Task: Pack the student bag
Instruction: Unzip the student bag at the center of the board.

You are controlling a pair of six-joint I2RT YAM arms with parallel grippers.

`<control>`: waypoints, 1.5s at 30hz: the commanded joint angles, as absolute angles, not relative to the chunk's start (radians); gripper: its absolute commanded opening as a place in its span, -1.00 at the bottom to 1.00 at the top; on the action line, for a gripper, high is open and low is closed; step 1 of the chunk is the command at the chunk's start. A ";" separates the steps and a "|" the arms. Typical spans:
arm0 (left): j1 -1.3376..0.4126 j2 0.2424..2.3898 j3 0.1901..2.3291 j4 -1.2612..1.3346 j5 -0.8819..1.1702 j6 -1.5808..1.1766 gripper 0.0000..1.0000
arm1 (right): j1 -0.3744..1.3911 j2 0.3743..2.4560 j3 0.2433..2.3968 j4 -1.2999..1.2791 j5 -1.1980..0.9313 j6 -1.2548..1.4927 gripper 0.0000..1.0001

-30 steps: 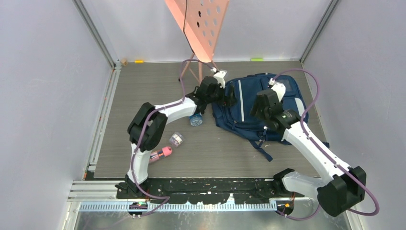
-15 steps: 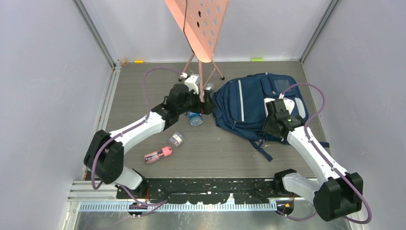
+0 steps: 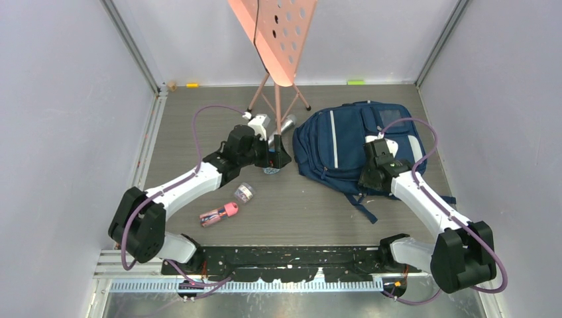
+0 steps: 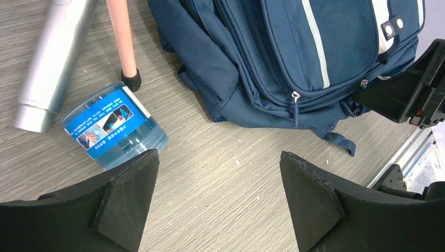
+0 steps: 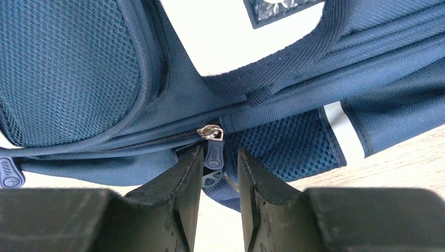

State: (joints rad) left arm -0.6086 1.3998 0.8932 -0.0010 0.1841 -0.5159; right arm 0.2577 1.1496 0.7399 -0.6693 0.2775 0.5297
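Right claw [image 5: 220, 155] first: its jaws stand only a narrow way apart, straddling a zip pull [image 5: 212, 160]. The tab sits against one finger with a sliver of daylight on the other side, so I cannot tell whether it actually has a bite. Directly ahead of those fingertips and filling everything beyond them is the backpack [image 5: 78, 68], with the zip line running shut away from the pull. Over to the left claw [image 4: 219, 157]: wide open, gripping nothing, hanging over bare table [image 4: 225, 189]. A clear tub with a blue label [image 4: 113, 128] lies just beside one fingertip, a silver flask [image 4: 55, 63] and a pink stand leg [image 4: 123, 37] just past that, and the backpack lies ahead toward the other finger. Behind this claw, back along its arm, a small jar [image 3: 244, 192] and a pink-capped tube [image 3: 220, 213] lie loose. So my read is that it's early days: no zip seen is open, nothing appears packed, and opening the backpack is the job in hand. The backpack itself is navy, soft and slumped flat, front up, with grey stripes, mesh pockets, a pale patch and straps trailing loose.
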 commanded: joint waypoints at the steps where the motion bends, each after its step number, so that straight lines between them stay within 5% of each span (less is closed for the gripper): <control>1: -0.609 1.405 0.891 0.063 0.227 -0.536 0.76 | 0.251 1.160 0.732 -0.600 0.288 0.507 -0.33; 7: -0.608 1.478 0.890 0.139 0.246 -0.556 0.75 | 0.252 1.147 0.727 -0.582 0.270 0.493 -0.96; 28: -0.631 1.985 1.170 0.348 0.210 -0.718 0.60 | 0.385 1.171 0.758 -0.617 0.352 0.512 -0.99; 37: -0.654 2.016 1.148 0.437 0.290 -0.741 -0.74 | 0.515 1.228 0.790 -0.585 0.339 0.547 -0.99; 40: -0.665 2.001 1.118 0.462 0.295 -0.760 -1.00 | 0.558 1.268 0.807 -0.553 0.346 0.561 -0.99; 45: -0.698 1.965 1.061 0.495 0.297 -0.784 -1.00 | 0.626 1.328 0.840 -0.493 0.338 0.588 -0.99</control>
